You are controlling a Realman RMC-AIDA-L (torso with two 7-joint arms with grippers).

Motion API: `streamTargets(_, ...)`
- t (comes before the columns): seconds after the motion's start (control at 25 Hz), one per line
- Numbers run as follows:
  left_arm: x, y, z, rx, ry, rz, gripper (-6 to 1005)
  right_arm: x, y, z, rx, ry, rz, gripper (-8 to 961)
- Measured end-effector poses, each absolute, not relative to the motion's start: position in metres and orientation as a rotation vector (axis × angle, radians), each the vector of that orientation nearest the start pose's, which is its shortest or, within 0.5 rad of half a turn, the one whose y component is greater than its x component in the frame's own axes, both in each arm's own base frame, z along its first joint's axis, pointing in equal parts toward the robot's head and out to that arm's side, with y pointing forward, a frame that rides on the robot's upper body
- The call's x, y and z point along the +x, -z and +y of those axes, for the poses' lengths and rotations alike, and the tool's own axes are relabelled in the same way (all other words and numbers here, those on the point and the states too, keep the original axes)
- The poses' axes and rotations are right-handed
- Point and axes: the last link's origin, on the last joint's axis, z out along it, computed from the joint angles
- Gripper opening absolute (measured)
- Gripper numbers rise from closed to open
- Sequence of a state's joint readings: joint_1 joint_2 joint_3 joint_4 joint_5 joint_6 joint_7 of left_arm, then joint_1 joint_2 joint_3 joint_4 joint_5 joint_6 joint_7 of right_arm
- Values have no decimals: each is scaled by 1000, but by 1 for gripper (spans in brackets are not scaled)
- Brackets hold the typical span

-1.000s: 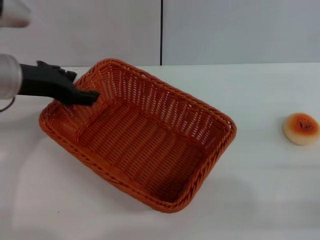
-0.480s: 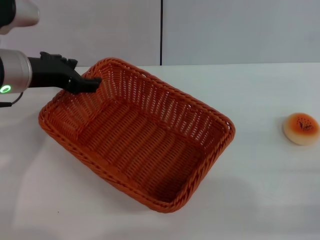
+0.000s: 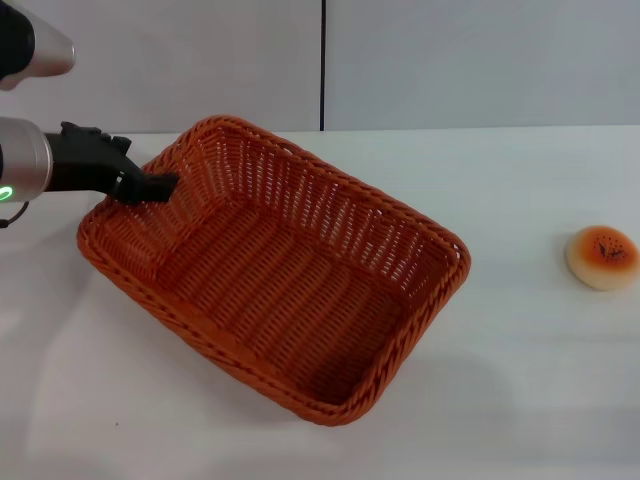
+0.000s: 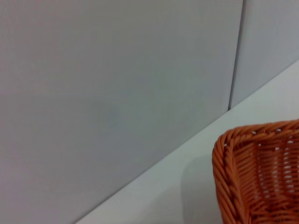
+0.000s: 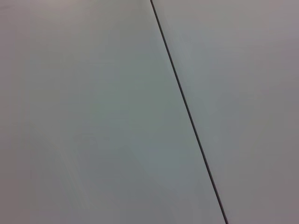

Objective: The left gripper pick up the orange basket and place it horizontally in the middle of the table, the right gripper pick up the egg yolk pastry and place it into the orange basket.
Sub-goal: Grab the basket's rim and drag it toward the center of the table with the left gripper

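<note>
The orange basket [image 3: 300,275] lies on the white table [image 3: 520,400], turned diagonally, its long axis running from far left to near right. It holds nothing. My left gripper [image 3: 163,184], a black tip on a silver arm with a green light, sits at the basket's far-left rim, its tip reaching just over to the inside. A corner of the basket [image 4: 261,177] also shows in the left wrist view. The egg yolk pastry [image 3: 602,257] rests alone on the table far to the right, well apart from the basket. The right gripper is out of view.
A grey wall [image 3: 450,60] with a dark vertical seam stands behind the table's far edge. The right wrist view holds only that wall and seam [image 5: 187,112]. Open tabletop lies between basket and pastry.
My left gripper has drawn back to the left, its tip still just inside the basket's far-left rim. Basket and pastry have barely moved.
</note>
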State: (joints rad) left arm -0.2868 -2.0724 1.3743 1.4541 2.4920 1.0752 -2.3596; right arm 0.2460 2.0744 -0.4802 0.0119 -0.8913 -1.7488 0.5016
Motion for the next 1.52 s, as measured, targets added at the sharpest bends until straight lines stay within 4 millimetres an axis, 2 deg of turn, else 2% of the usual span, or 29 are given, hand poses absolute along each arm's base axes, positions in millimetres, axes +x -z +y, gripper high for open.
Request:
streamTargets(0.44,-244,-31,353,-2331,-228,-730,744,353,-48,234,-1319,-1092,479,541)
streamTargets(0.96,-239,-26,343,-2434,-326,-766,741,347,-47,240,-1325,-1114,472,538)
streamTargets(1.16,-239,-25,339,-2455,-347,-792,590,345,-48,244,-1327,-1147,485,537)
streamTargets(1.4,-237,-27,337,-2437,-327,-845,506,344,-49,246,-1330,-1154,480,536)
streamTargets(1.52,-236,-31,335,-2385,-287,-946,415,343,-49,246,-1329,-1159,475,535)
